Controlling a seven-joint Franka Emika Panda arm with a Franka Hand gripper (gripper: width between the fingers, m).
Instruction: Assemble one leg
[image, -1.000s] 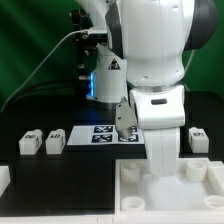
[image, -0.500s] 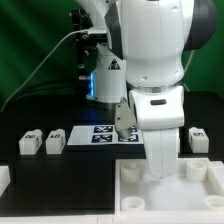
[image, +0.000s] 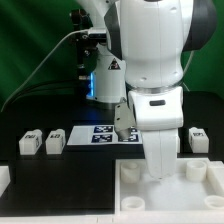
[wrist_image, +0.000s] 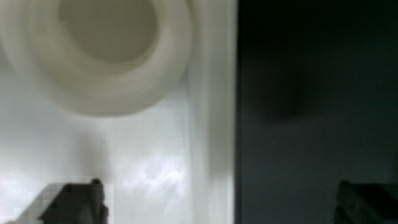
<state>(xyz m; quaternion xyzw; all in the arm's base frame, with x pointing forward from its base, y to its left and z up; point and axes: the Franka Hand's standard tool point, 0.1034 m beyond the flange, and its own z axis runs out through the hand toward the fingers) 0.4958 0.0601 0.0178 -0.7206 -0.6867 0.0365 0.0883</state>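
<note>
Three legs show in the exterior view: two small white tagged posts (image: 30, 141) (image: 55, 141) on the view's left and one (image: 197, 138) on its right. All stand on the black table, apart from the arm. The large white tray (image: 190, 187) with round corner sockets lies at the front right. The arm reaches down onto it and hides the gripper there. In the wrist view my gripper (wrist_image: 222, 205) is open and empty, its dark fingertips (wrist_image: 71, 202) wide apart. It straddles the tray's edge (wrist_image: 210, 120) close to a round socket (wrist_image: 107, 50).
The marker board (image: 103, 133) lies flat between the legs, just behind the arm. A white piece (image: 4, 181) shows at the front left edge. The arm's big white body blocks the middle of the exterior view. Green wall behind.
</note>
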